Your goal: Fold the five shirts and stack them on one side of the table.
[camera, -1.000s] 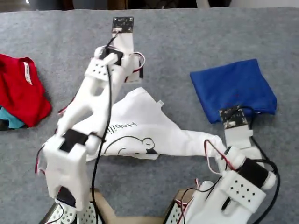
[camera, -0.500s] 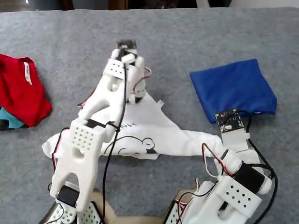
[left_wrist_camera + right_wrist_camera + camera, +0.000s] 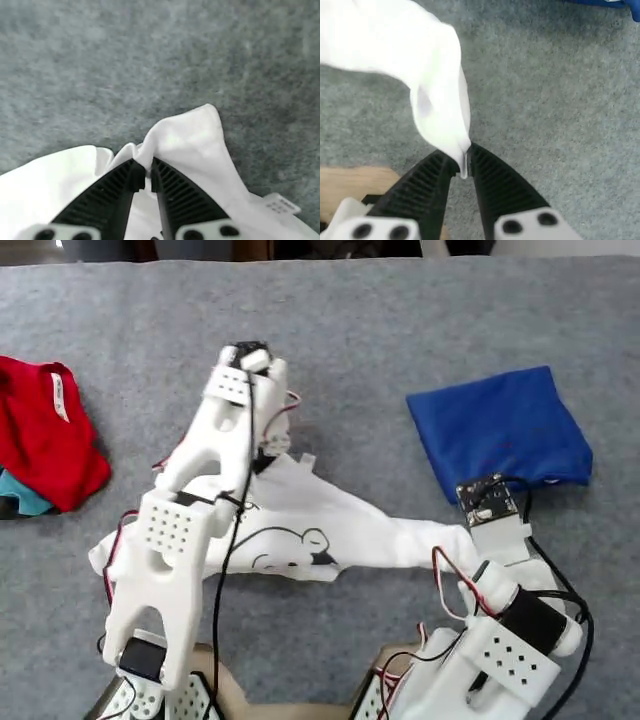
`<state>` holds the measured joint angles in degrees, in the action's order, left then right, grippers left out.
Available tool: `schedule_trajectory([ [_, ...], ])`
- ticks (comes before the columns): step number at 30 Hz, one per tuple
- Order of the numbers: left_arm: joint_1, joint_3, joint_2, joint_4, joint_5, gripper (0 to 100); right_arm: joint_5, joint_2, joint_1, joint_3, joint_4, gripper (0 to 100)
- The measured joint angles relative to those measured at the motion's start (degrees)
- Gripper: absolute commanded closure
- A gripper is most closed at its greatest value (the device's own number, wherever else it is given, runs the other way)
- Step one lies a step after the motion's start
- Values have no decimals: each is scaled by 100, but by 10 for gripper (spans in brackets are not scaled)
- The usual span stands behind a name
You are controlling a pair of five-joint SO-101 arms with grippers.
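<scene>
You've got white shirt (image 3: 350, 530), black line print; plain blue shirt (image 3: 500, 430); red shirt (image 3: 45, 435); teal cloth (image 3: 20, 497); mottled grey table (image 3: 400, 330).

Shirt (image 3: 345, 530) soft cloth; table (image 3: 450, 320) rough felt.

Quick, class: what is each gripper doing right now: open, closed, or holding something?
Left gripper: closed, pinching a fold of the white shirt.
Right gripper: closed on one end of the white shirt.

Bright, even overhead light. Faint soft shadows on grey table (image 3: 400, 320). Glare washes out white shirt (image 3: 395, 45) in right wrist view.
</scene>
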<state>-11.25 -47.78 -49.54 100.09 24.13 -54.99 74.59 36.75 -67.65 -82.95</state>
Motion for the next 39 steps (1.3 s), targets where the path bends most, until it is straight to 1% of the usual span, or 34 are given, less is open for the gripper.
schedule_trajectory([
  [5,448,360,870,0,-193,971,-53,-809,-255,404,-141,985],
  [8,782,545,1565,9,-193,971,149,-1582,-264,1055,-149,985],
  [11,1081,1020,2242,18,-229,970,299,-2356,-360,1916,-440,985],
  [13,1187,1556,2532,18,-369,934,352,-2840,-580,2479,-774,985],
  [15,1222,2198,2585,18,-475,860,360,-3226,-782,2910,-1064,985],
  [17,1222,2901,2567,-167,-510,801,369,-3455,-932,3103,-1196,985],
  [20,1415,3719,2479,-730,-527,801,369,-3552,-993,3147,-1248,985],
  [22,1600,3956,2435,-985,-527,799,202,-3552,-1002,3077,-1292,985],
  [24,1776,3974,2435,-1125,-440,802,-9,-3552,-976,2822,-1275,985],
  [26,1934,3824,2426,-1081,-352,802,-202,-3552,-826,2488,-1108,985],
  [31,2048,2734,2567,-316,-308,802,-571,-3596,-290,1837,-545,985],
  [34,2048,2224,2840,-53,-299,802,-642,-3596,-193,1556,-281,985],
  [39,2048,2066,3068,-44,-264,798,-642,-3596,-149,1319,62,985],
])
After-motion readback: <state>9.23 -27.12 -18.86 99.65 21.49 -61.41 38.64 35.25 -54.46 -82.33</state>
